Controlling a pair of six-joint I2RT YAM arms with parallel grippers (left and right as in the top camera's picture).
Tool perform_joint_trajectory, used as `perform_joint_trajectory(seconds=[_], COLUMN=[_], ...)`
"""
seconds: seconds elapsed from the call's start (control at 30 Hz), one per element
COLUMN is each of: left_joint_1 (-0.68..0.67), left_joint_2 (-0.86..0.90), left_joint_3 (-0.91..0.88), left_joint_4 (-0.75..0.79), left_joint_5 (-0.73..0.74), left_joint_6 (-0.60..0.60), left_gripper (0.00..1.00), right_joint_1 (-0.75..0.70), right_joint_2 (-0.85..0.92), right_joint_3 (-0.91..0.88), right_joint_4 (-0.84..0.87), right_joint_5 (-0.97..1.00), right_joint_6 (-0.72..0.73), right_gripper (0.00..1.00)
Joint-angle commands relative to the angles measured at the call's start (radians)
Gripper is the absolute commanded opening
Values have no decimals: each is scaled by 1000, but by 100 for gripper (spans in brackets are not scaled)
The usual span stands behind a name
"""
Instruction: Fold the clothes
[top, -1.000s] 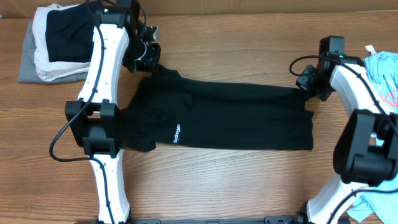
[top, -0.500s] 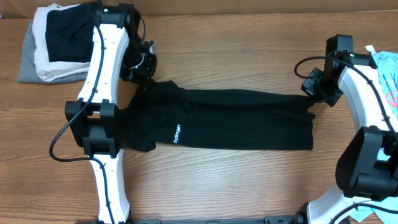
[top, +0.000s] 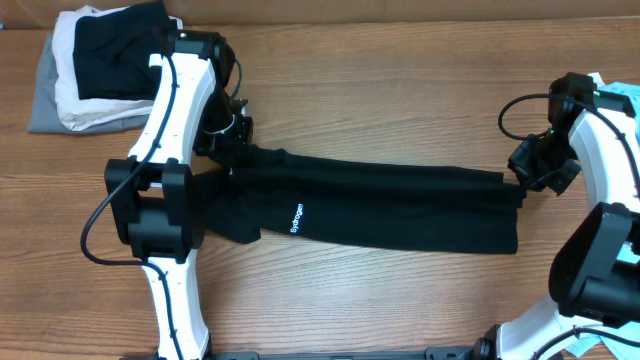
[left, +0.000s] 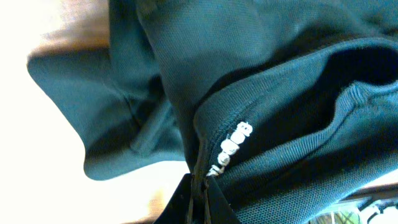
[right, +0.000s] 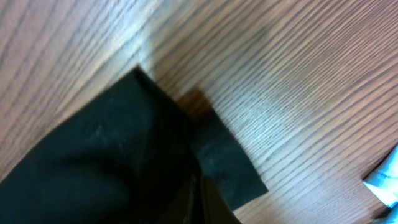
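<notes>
The clothes (top: 390, 205) are a long black garment with small white lettering (top: 296, 216), stretched across the wooden table. My left gripper (top: 232, 150) is shut on its upper left edge; the left wrist view shows the fabric (left: 261, 93) pinched between the fingers (left: 200, 199), with white print (left: 231, 148) close by. My right gripper (top: 520, 182) is shut on the garment's right end; the right wrist view shows the dark cloth (right: 106, 168) in the jaws (right: 198, 202) just above the wood.
A pile of folded pieces, black on white and grey (top: 85, 70), lies at the back left. A light blue printed shirt (top: 622, 105) lies at the right edge, behind the right arm.
Both grippers moved toward the near side and a little right, dragging the garment with them. It now lies more stretched and slightly slanted.
</notes>
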Motion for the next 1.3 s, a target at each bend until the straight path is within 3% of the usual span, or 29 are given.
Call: perform_joint_trajectory(seconds=[0.0, 0.23, 0.5, 0.57, 0.6, 0.63, 0.7, 0.73, 0.8, 0.93, 1.03, 1.17, 1.27], left_joint_1=[-8, -23, -21, -22, -22, -22, -22, -22, -22, -20, -22, -30, -50], left_joint_2=[-55, -55, -55, -55, -55, -55, -55, -55, -58, -94, -155, -234, -259], left_joint_3=[-103, -278, -368, -388, -399, -407, -412, -411, -400, -316, -220, -134, -132], left_joint_4=[26, 138, 145, 140, 137, 133, 124, 121, 113, 108, 111, 137, 163], left_joint_5=[0, -7, -16, -19, -18, -19, -29, -36, -49, -52, -52, -21, 34], left_joint_6=[-17, -23, -58, -58, -58, -58, -58, -58, -59, -77, -77, -77, -72], left_gripper=[4, 4, 4, 6, 17, 27, 28, 30, 31, 30, 35, 63, 64], right_joint_1=[9, -4, -11, -11, -11, -11, -11, -11, -11, -11, -11, -9, 6], right_joint_2=[-23, -23, -23, -23, -23, -23, -23, -23, -23, -23, -23, -23, -23], right_joint_3=[-32, -79, -80, -80, -80, -80, -80, -80, -78, -66, -51, -50, -51], right_joint_4=[-11, -7, -69, -82, -93, -102, -120, -125, -127, -127, -127, -106, -76], right_joint_5=[-12, -14, -19, -19, -19, -19, -19, -19, -18, -19, -19, -95, -215], right_joint_6=[-11, 19, 47, 47, 47, 47, 47, 47, 46, 42, 34, -14, -92], right_gripper=[4, 4, 8, 25, 44, 46, 49, 56, 80, 90, 90, 85, 68])
